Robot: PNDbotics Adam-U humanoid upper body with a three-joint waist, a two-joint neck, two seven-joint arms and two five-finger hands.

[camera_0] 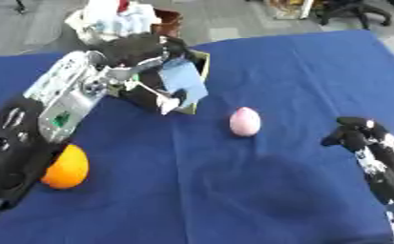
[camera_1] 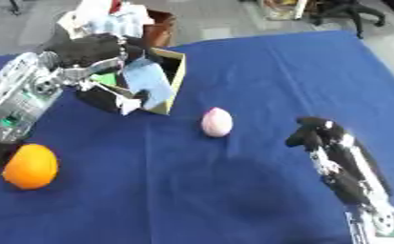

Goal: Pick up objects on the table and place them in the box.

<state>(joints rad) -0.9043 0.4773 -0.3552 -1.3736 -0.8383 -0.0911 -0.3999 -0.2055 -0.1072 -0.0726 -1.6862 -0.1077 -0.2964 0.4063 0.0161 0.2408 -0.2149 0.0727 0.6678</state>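
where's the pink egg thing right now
The pink egg lies on the blue tablecloth near the centre of both views, just right of the box, with the right hand further right.

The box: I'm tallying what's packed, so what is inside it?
The left hand reaches over the box, with a light blue item at its opening. The arm covers the rest of the inside. The orange and pink egg lie outside.
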